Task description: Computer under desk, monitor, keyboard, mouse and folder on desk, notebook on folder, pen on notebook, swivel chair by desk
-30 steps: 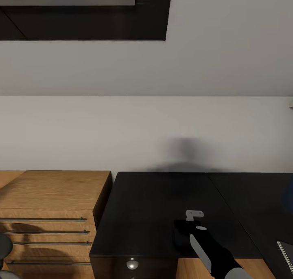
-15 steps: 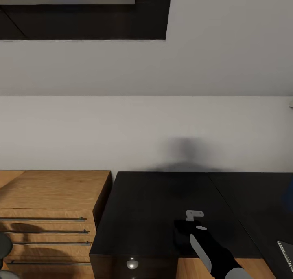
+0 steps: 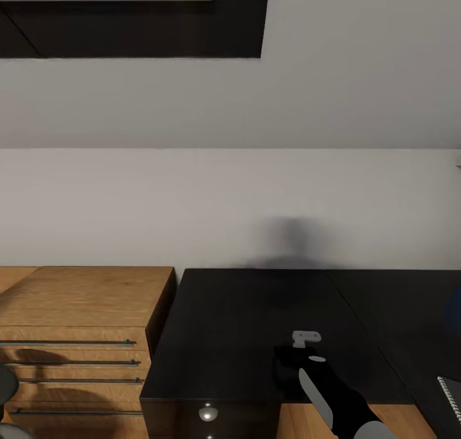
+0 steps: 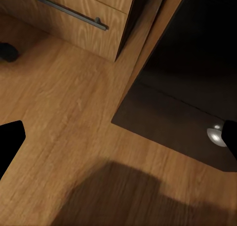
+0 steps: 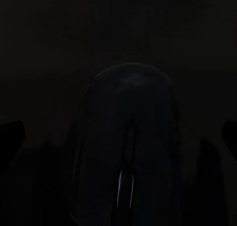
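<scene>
The right gripper [image 5: 118,132], fingers spread wide, hung over a dark rounded mouse [image 5: 126,137] on the glossy black desk [image 3: 243,311], at 5 o'clock, seemingly releasing it.

The desk [image 3: 256,323] stands against the wall [image 3: 192,202], filling the head view from 6 to 4 o'clock. Just beside it, with a gap between, toward 8 o'clock, stands the wooden cabinet [image 3: 77,311], also backed to the wall. The right arm [image 3: 333,394] reaches in from 5 o'clock over the desk's front edge. A notebook [image 3: 451,394] lies on the desk at 4 o'clock. In the right wrist view a mouse [image 5: 128,147] lies on the desk, between the fingertips.
</scene>
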You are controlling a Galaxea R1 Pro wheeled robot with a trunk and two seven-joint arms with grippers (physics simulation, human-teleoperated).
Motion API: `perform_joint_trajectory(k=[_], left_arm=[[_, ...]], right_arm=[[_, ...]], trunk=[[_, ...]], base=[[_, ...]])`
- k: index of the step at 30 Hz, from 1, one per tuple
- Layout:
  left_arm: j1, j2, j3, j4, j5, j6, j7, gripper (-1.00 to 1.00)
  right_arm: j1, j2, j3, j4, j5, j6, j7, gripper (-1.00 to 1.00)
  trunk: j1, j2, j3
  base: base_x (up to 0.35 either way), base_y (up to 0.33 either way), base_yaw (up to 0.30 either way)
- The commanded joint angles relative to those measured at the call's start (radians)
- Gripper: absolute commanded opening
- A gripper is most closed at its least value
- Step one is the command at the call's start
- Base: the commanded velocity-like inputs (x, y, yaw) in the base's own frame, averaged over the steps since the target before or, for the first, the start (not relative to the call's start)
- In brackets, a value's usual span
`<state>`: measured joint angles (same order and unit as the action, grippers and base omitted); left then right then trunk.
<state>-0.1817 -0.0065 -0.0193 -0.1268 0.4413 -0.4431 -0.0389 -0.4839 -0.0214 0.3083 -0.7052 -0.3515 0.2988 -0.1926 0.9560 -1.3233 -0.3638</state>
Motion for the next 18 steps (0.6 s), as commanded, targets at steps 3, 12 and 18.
perform_joint_trajectory(k=[3,12,18], left_arm=[[-0.001,0.0,-0.002,0.001,0.009,-0.003,-0.004,1.0],[-0.001,0.0,-0.002,0.001,0.01,-0.003,-0.004,1.0],[-0.001,0.001,-0.001,0.001,0.01,-0.003,-0.004,1.0]], right_arm=[[-0.001,-0.002,0.007,-0.002,-0.01,0.003,-0.01,1.0],[-0.001,-0.002,0.007,-0.002,-0.01,0.003,-0.01,1.0],[-0.001,-0.002,0.007,-0.002,-0.01,0.003,-0.01,1.0]], trunk=[[0.0,-0.001,-0.001],[0.023,-0.043,-0.02],[0.023,-0.043,-0.02]], base=[[0.0,0.0,0.0],[0.0,0.0,0.0],[0.0,0.0,0.0]])
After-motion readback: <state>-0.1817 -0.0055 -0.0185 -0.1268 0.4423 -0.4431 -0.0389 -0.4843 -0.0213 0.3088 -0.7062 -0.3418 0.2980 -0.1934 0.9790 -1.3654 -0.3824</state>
